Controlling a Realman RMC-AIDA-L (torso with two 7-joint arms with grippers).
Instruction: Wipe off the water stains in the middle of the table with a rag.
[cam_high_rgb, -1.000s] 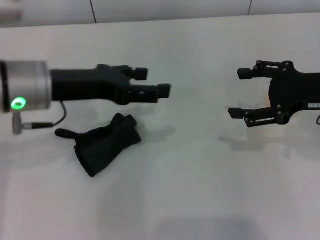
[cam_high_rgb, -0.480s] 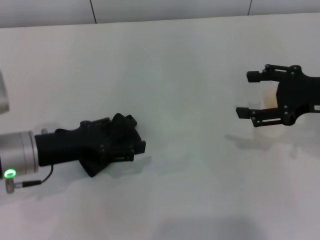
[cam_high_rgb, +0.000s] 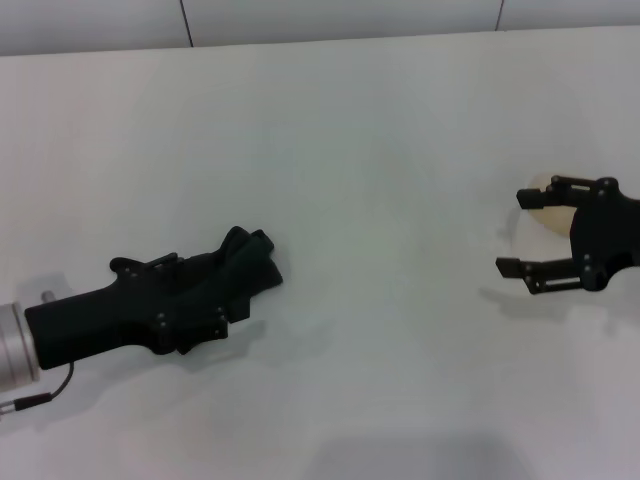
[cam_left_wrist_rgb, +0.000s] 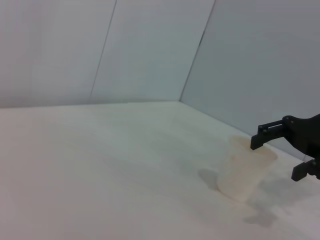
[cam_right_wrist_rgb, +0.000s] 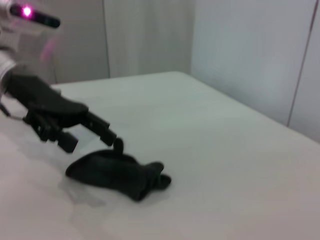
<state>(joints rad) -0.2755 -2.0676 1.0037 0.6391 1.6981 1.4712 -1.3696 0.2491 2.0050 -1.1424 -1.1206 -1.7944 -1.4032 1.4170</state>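
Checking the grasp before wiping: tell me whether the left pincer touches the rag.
Cannot tell. In the head view the left pincer overlaps the rag; in the right wrist view its tips sit by the rag's loop, neither gap nor contact plain.

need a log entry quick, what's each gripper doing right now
Left gripper: open, fingers down over the rag on the table, not yet holding it.
Right gripper: open, empty, beside a pale cup.
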